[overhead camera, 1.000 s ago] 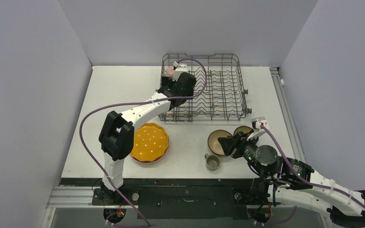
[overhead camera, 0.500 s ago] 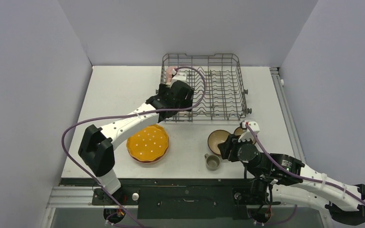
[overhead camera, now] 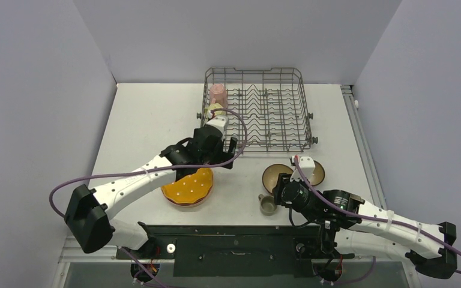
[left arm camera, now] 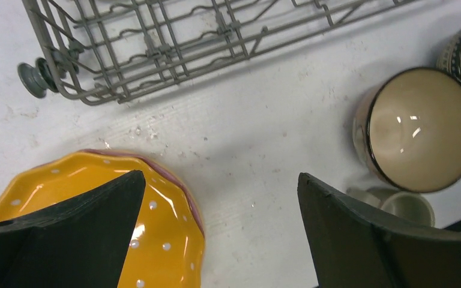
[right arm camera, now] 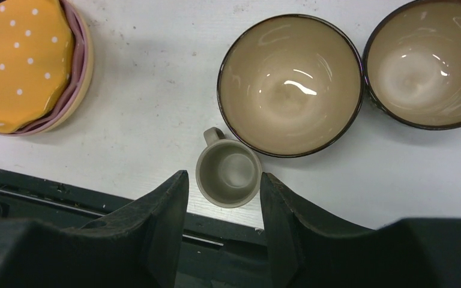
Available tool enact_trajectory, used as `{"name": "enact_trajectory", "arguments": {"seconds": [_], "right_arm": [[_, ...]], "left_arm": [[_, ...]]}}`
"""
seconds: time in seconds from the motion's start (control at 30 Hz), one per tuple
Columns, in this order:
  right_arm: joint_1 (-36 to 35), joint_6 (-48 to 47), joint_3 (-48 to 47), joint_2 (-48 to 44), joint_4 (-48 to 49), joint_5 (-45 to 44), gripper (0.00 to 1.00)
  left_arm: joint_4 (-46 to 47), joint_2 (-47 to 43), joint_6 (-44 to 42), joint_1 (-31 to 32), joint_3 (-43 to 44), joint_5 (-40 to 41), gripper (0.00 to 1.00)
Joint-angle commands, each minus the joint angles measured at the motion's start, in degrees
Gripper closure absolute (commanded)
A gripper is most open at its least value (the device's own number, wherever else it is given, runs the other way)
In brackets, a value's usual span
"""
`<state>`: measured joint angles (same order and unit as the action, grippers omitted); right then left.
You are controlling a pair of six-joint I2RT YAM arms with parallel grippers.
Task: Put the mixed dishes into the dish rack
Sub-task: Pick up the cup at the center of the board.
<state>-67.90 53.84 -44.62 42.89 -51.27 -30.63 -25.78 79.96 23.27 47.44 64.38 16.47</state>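
Jaws, left gripper [left arm camera: 219,177]: wide apart, empty, over orange plate [left arm camera: 90,228] | right gripper [right arm camera: 223,175]: partly apart, above grey-olive cup [overhead camera: 268,205] at bench [overhead camera: 150,114] near edge, no contact yet | pink mug [overhead camera: 218,94] in dish rack [overhead camera: 254,70], far edge.

light even and diffuse from above in the top view; we see only soft, faint shadows on the table [overhead camera: 144,114] under the arms, and focus is sharp throughout. wrist views are bright. we note specular glare on the brown bowl [right arm camera: 289,84] glaze and on the orange plate [left arm camera: 168,240]. fingers [left arm camera: 66,240] of the left gripper [left arm camera: 221,176] and right gripper [right arm camera: 223,174] read near-black, textureless, slightly soft-edged.
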Motion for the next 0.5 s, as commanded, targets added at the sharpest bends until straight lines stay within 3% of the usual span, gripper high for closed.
{"name": "enact_trajectory", "arguments": {"seconds": [0.0,0.47], "right_arm": [[0.06,3.06,1.61,0.78,-1.02,0.16,0.57],[0.50,9.23,6.35,3.56,-1.21,0.66,0.57]], "left_arm": [[4.44,-6.95,0.24,1.12,-3.82,-5.79,0.04],[12.21,-21.96,7.18,2.51,-17.15,-23.52,0.04]]}}
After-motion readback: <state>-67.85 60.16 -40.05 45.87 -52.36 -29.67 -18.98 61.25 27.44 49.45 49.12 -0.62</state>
